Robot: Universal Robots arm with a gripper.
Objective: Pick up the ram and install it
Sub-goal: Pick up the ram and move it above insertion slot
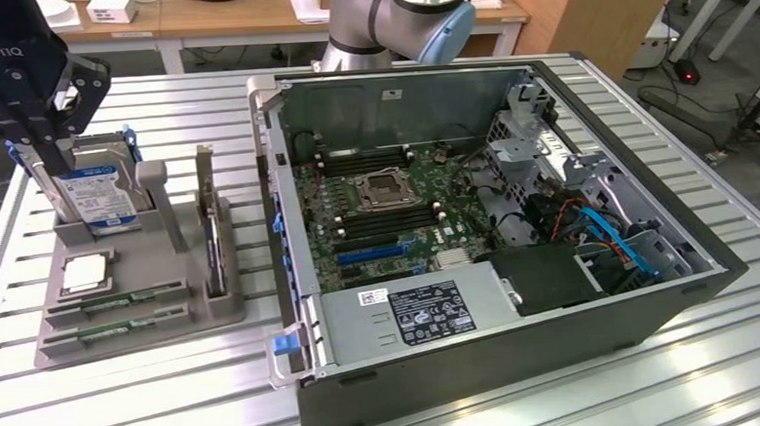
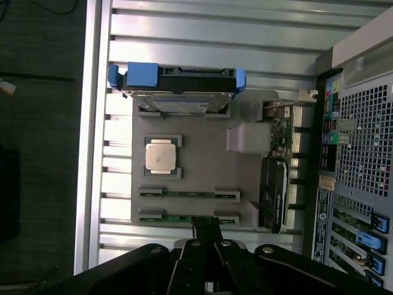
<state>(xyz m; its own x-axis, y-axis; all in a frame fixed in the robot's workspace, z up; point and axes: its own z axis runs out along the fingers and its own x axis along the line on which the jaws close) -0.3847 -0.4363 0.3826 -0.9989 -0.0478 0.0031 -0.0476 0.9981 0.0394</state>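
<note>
Two ram sticks lie in slots at the near end of a grey holder (image 1: 151,313): one ram (image 1: 115,305) and a second ram (image 1: 110,332) beside it. The wrist view shows them as thin green strips, ram (image 2: 187,193) and ram (image 2: 178,217). My black gripper (image 1: 36,153) hangs high at the exterior view's left, above the holder's hard-drive end. Its fingers (image 2: 207,227) are shut together with nothing between them. The open computer case (image 1: 486,237) shows the motherboard's memory slots (image 1: 378,223).
The holder also carries an upright hard drive (image 1: 95,194), a square silver processor (image 1: 84,273) and an upright card (image 1: 209,222). The case's side (image 2: 359,153) stands close beside the holder. Both rest on a slatted metal table (image 1: 7,291); desks stand behind.
</note>
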